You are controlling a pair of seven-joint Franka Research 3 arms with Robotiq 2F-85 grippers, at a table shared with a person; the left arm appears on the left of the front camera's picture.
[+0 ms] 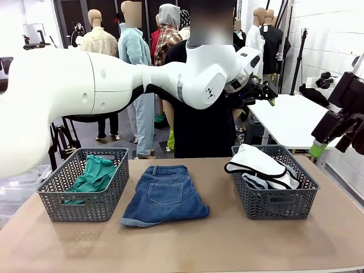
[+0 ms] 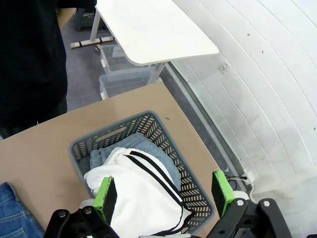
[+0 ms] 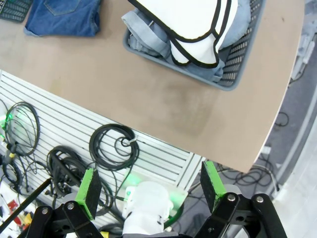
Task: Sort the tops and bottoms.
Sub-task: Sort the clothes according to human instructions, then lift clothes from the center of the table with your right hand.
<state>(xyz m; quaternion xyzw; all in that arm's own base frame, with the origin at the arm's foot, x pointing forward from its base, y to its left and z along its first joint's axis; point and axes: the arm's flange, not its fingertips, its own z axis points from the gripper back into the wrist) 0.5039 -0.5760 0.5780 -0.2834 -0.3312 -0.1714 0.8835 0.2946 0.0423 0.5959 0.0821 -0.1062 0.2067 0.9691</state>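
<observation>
The teal-green top (image 1: 94,173) lies in the grey left basket (image 1: 60,196). Mid-blue denim shorts (image 1: 165,193) lie flat on the table between the baskets. In the right basket (image 1: 276,202) the white shorts with black trim (image 1: 261,168) rest on faded grey-blue denim (image 2: 148,146). My left gripper (image 2: 163,196) hangs open high above that basket, holding nothing, and shows far back by the person (image 1: 264,94). My right gripper (image 3: 151,188) is open and empty, out past the table's right edge (image 1: 329,142).
A person in a black top (image 1: 199,125) stands at the far side. A white side table (image 1: 296,116) with clear bins (image 2: 124,79) beneath stands at the back right. Coiled cables (image 3: 114,144) lie on the slatted platform below the table edge (image 3: 237,163).
</observation>
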